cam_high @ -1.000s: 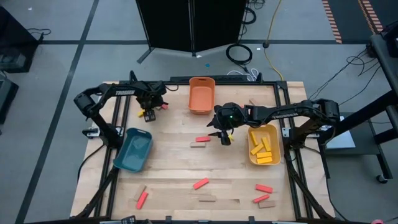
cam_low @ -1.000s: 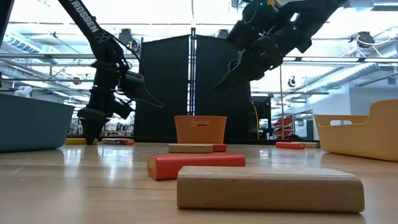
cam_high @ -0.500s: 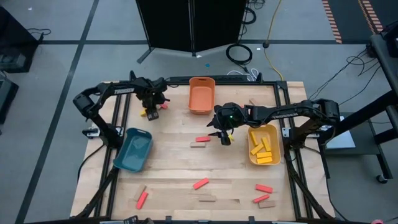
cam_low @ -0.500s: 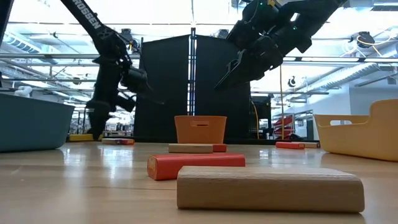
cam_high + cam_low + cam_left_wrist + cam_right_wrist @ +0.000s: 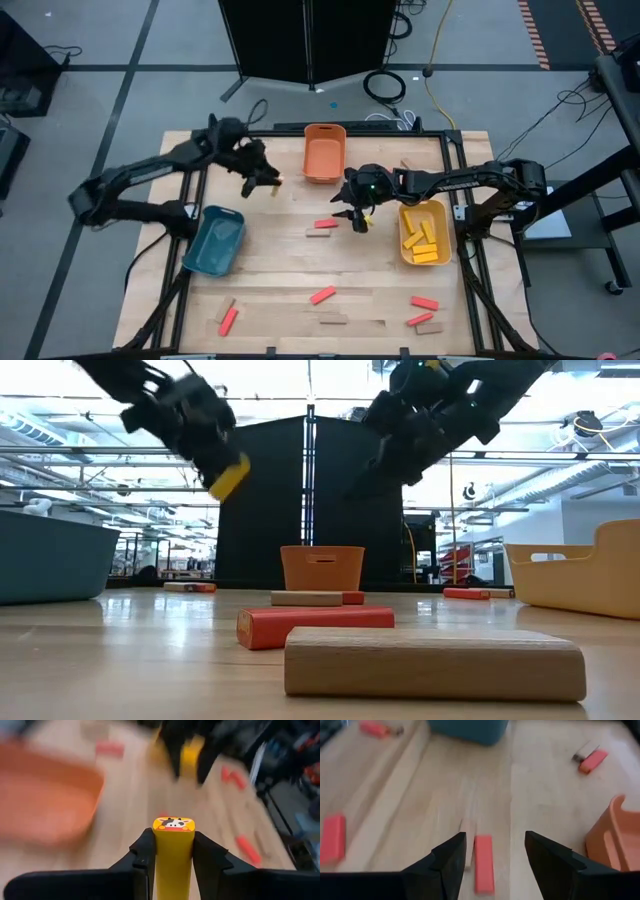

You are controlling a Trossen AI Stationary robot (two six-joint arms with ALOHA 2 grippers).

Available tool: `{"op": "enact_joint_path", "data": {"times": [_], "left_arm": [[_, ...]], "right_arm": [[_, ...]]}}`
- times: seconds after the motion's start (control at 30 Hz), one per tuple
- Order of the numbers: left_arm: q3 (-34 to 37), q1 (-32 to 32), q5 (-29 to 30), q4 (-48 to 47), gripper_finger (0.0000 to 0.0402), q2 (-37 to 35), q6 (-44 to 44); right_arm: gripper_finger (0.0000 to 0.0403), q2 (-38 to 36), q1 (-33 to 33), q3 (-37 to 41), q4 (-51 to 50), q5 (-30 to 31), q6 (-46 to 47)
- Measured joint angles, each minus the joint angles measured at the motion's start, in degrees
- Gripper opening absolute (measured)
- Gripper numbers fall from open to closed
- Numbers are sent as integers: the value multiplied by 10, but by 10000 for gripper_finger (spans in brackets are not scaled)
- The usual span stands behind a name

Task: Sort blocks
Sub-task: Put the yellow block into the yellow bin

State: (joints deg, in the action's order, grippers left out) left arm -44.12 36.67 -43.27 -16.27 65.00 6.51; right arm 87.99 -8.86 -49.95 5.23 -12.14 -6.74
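One yellow block (image 5: 173,855), a cow sticker on its end face, is pinched in the left tool (image 5: 268,181), raised off the tabletop (image 5: 270,270) just at 9 o'clock of the orange bin (image 5: 324,152). Right tool (image 5: 358,218) hangs spread above a red block (image 5: 484,863) near centre. Yellow bin (image 5: 424,233) at 3 o'clock holds several yellow blocks; teal bin (image 5: 214,241) sits at 8 o'clock.

Low view: tan block (image 5: 434,662) nearest; red block (image 5: 315,626) behind it; orange bin (image 5: 322,568) far centre; left gripper (image 5: 222,472) aloft, clamping yellow block (image 5: 229,477); yellow bin (image 5: 590,576) at right.
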Motion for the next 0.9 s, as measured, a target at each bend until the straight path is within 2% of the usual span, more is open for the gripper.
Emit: {"op": "enact_joint_path", "data": {"times": [0.17, 0.27, 0.37, 0.5, 0.57, 0.73, 0.9], "left_arm": [[125, -97, 85, 345, 90, -90, -85], [193, -155, 161, 537, 91, -99, -89], [236, -194, 234, 651, 92, -90, -71], [252, -218, 261, 676, 93, -69, -60], [252, -226, 261, 688, 93, -58, -47], [245, -227, 260, 731, 93, -37, -42], [230, -227, 258, 730, 94, -15, -25]], "right_arm": [[196, 0, 3, 0, 123, 1, 79], [196, 0, 9, 0, 203, 2, 105], [196, 0, 16, 0, 268, 10, 116], [198, 0, 25, 0, 294, 77, 110], [206, 0, 26, 0, 297, 87, 97], [254, 0, 30, 0, 302, 94, 97], [307, 0, 47, 0, 302, 94, 86]]}}
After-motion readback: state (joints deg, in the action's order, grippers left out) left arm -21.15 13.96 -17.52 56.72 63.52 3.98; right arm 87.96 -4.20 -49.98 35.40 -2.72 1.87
